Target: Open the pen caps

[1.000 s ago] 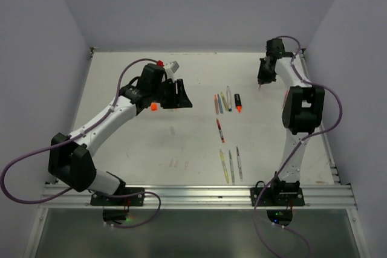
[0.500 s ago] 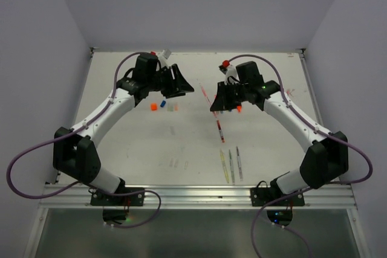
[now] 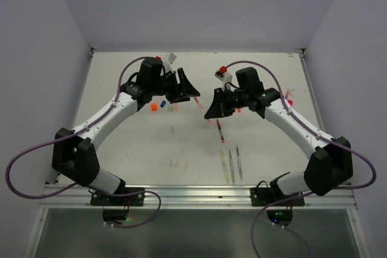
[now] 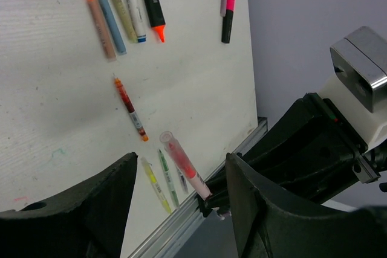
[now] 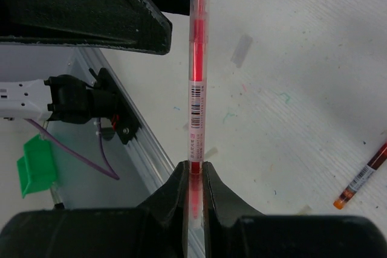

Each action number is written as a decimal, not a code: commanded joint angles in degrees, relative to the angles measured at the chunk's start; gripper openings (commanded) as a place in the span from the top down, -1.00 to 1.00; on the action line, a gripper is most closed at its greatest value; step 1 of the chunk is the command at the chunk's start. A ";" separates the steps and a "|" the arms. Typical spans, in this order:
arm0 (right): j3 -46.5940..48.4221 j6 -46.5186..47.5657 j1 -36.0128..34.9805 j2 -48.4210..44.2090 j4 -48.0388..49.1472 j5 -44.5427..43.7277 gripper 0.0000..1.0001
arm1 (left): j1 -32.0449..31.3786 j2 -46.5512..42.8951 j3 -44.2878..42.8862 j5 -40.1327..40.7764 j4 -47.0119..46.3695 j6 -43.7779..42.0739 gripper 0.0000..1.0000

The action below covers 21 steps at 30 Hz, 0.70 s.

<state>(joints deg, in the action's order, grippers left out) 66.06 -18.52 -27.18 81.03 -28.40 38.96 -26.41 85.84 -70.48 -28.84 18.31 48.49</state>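
Right pincer (image 5: pixel 193 170): clamped on the tail of a red pen (image 5: pixel 196 77), holding it in the air above the worktop (image 4: pixel 60 101), aimed at the other arm.
Cap (image 4: pixel 171 145): on the pen's far end, pale and see-through.
Left pincer (image 4: pixel 181 164): wide open, gripping nothing. It was hard to judge whether its fingers flanked the cap or sat short of it.
Loose caps (image 3: pixel 164 106): orange, blue and green, on the worktop under the left arm.
Doing it well: centre the cap between the fingers, close on the cap alone, then pull straight along the pen while the right grip holds firm.
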 commanded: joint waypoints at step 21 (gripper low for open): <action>3.63 -3.45 -2.26 -0.09 3.09 2.52 0.86 | -0.30 3.98 -3.44 -1.13 -0.02 0.20 1.00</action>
<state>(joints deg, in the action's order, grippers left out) 66.13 -21.04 -29.65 81.38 -26.85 40.03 -27.00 90.06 -73.10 -29.95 17.61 50.50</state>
